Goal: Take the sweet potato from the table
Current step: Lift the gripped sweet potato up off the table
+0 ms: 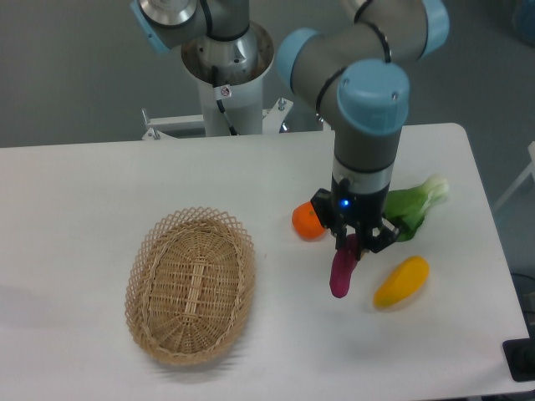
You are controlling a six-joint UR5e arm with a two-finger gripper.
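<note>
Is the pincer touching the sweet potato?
Touching. The camera view shows the pincer closed on the upper end of the sweet potato, which hangs down from it.

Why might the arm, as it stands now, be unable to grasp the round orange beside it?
Probably it cannot yet: the gripper is shut on the sweet potato, so its fingers are occupied. The orange itself lies uncovered on the table, just beside the gripper.

It looked like a robotics lab: a grey-and-blue jointed robot arm (368, 92) bolted behind a plain white desk (84, 192), bare grey floor beyond.
</note>
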